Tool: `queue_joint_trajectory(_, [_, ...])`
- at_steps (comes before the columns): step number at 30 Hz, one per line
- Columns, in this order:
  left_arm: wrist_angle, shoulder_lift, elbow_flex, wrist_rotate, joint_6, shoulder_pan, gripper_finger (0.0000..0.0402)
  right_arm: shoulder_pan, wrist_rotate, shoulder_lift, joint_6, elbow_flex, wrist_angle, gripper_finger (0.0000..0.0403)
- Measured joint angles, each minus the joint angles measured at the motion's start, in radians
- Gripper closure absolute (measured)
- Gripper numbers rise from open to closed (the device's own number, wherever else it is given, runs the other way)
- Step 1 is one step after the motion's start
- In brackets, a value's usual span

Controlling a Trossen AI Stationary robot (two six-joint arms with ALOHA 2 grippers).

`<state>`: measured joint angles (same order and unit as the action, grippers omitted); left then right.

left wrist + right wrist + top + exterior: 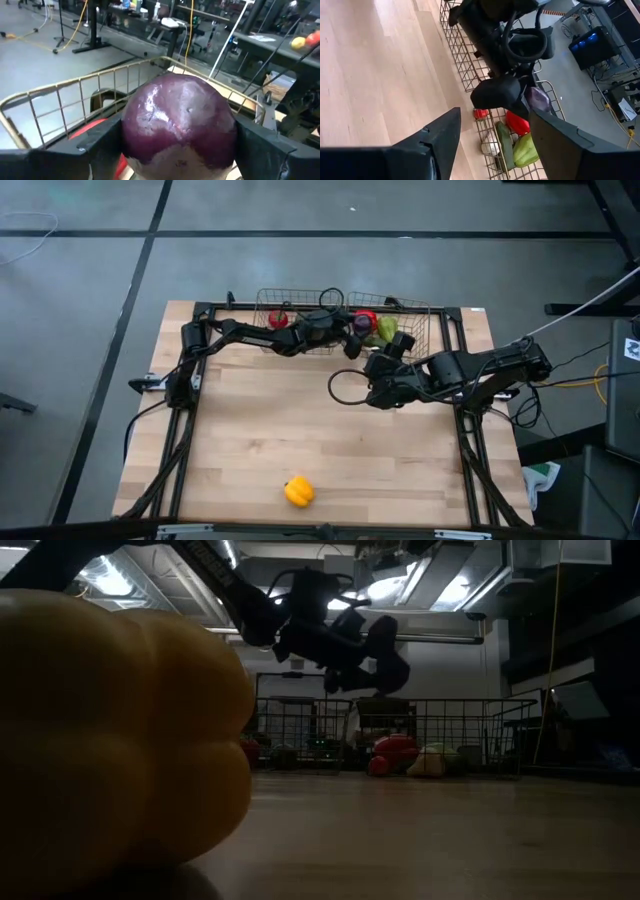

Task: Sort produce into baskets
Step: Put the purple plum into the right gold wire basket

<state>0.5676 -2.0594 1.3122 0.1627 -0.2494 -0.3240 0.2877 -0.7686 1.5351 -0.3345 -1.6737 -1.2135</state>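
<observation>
My left wrist view shows my left pincer (177,150) clenched around the purple ball (178,122), above the right basket (420,320). From above, that basket holds a red pepper (366,319) and green pieces (390,332); the left basket (265,315) holds a tomato (278,318). My right pincer (492,137) hangs released beside it; the yellow pepper (299,492) sits alone on the surface (300,430)

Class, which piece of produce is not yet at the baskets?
The yellow pepper: it lies alone near the table's front edge, while the other pieces are at the baskets at the back.

A lab: concrete floor (300,250), exposed ceiling ducts (440,580), trailing cables (590,375).
</observation>
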Motion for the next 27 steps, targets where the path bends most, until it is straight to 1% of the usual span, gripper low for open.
queue_joint_trajectory(2, [0.006,0.000,0.000,0.000,0.001,0.001,0.0091,0.000,0.004,0.000,0.000,0.000,0.000,0.0168])
queue_joint_trajectory(5, [0.004,0.000,0.000,0.000,-0.005,0.001,0.0091,0.000,0.055,0.000,0.000,0.000,0.003,0.0168])
queue_joint_trajectory(14, [0.003,0.000,0.000,0.000,-0.005,0.001,0.0091,0.000,0.315,0.000,-0.001,0.000,0.053,0.0168])
queue_joint_trajectory(18, [-0.003,0.000,0.000,0.000,-0.005,0.001,0.0091,0.000,0.400,0.000,-0.001,0.000,0.078,0.0168])
queue_joint_trajectory(23, [-0.003,0.001,0.000,0.000,-0.005,0.001,0.0091,0.000,0.448,0.000,-0.001,0.000,0.122,0.0168])
queue_joint_trajectory(27, [-0.003,0.002,0.000,0.000,-0.005,0.005,0.0091,0.000,0.448,0.000,-0.001,0.000,0.136,0.0168])
